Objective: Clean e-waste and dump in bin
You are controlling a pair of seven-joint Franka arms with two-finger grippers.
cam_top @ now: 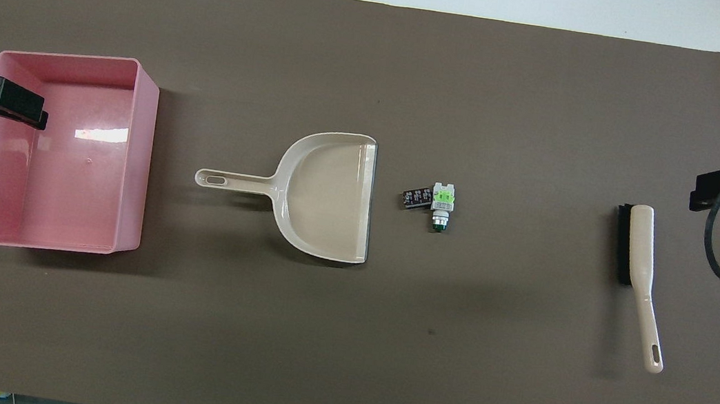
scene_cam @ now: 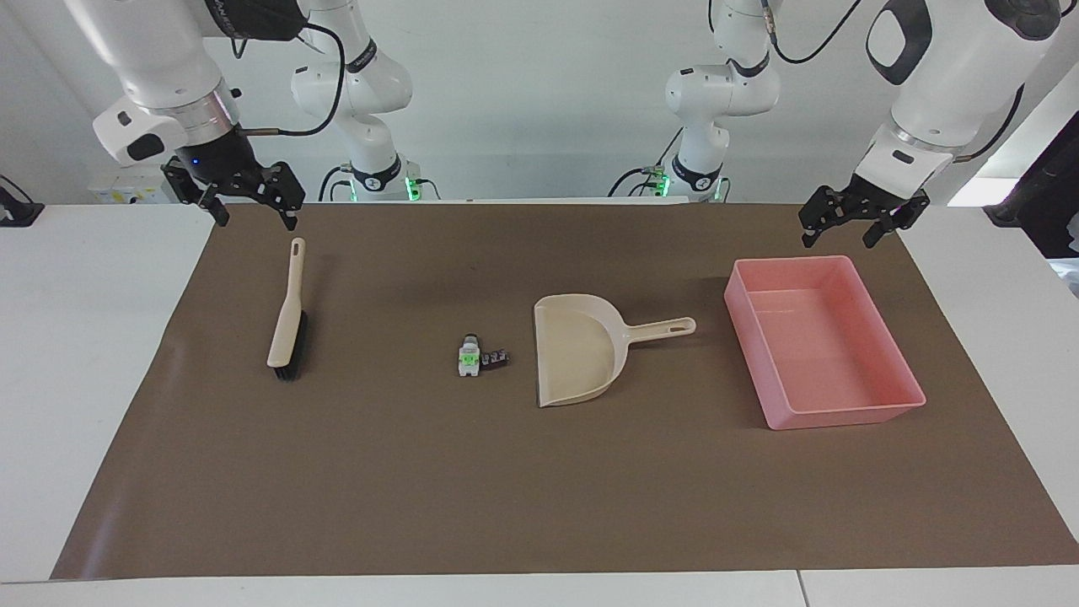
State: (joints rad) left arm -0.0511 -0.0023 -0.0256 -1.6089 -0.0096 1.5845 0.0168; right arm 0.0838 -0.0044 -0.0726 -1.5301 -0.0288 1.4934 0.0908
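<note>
Two grippers, both raised and holding nothing, wait over the two short ends of the brown mat (scene_cam: 539, 489). Left gripper (scene_cam: 853, 226) hangs over the mat at the left arm's end, high above the bin; its fingers stand spread wide. Right gripper (scene_cam: 250, 204) hangs over the mat at the right arm's end, high up near the brush's bristle end, fingers likewise spread wide with nothing between them.

One brush (scene_cam: 288, 314): beige handle, black bristles, lying flat near the right arm's end of the mat, handle end toward the robots.

One dustpan (scene_cam: 582, 348): beige, lying flat at mid-mat, handle pointing toward the bin, open mouth toward the scraps.

One bin (scene_cam: 877, 413): shallow pink rectangular tray with flared rim, upright, inside bare, at the left arm's end of the mat, well apart from the dustpan's handle.

Two pieces of e-waste, lying together on the mat between dustpan mouth and brush, much closer to the dustpan. White-grey scrap (scene_cam: 469, 357): small blocky body, bright green patch on top, a short stub at the end toward the robots. Dark scrap (scene_cam: 496, 359): flat, black-purple, with tiny pale marks, touching or just beside the white-grey one, on its dustpan side. Both are far smaller than the dustpan.
</note>
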